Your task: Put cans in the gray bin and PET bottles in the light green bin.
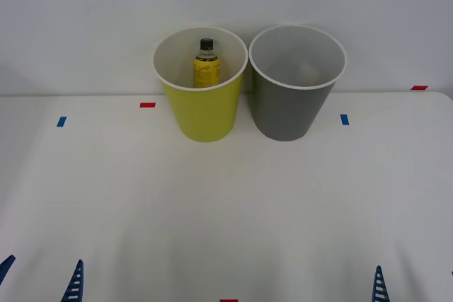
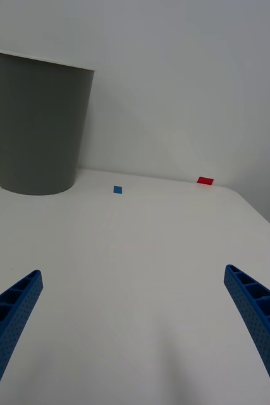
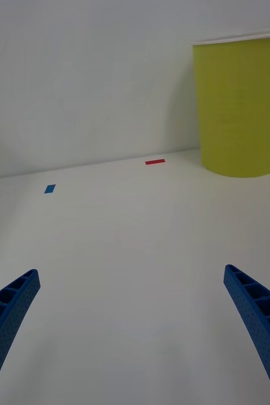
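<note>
Standing upright inside light green bin [image 1: 205,114]: bottle [image 1: 206,66], well apart from both hands.

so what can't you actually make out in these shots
- Bottle, front view: lower part hidden behind the green bin's near wall; label print too small to read.
- Gray bin, front view: its floor is partly hidden by its near wall.
- Left gripper and right gripper, front view: cut off by the bottom edge, just blue tips.
</note>
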Motion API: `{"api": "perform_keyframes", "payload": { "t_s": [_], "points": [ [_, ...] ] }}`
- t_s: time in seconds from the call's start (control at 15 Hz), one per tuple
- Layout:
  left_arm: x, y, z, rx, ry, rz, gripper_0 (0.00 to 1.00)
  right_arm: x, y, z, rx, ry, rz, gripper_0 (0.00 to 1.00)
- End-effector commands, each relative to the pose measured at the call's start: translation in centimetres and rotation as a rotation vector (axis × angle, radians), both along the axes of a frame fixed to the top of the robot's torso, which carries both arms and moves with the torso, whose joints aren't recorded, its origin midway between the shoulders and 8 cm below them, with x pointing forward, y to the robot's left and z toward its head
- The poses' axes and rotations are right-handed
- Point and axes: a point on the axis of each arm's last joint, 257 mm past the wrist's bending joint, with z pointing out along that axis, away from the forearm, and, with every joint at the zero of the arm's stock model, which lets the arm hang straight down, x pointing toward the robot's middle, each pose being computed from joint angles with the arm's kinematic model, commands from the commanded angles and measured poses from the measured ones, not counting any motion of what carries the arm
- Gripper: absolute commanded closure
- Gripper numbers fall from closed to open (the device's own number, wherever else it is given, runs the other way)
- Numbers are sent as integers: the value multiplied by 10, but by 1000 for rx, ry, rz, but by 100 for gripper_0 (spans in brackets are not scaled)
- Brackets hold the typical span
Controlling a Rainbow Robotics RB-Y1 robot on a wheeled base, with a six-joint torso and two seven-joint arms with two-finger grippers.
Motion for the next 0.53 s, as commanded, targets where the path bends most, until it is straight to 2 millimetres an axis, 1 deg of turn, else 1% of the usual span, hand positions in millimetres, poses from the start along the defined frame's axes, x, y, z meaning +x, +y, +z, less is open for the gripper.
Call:
{"api": "perform_keyframes", "payload": {
  "t_s": [0.07, 0.53],
  "points": [
    [0, 0, 0, 0, 0, 0, 0, 0, 0, 0, 0, 0, 0, 0],
    [0, 0, 0, 0, 0, 0, 0, 0, 0, 0, 0, 0, 0, 0]
  ]
}}
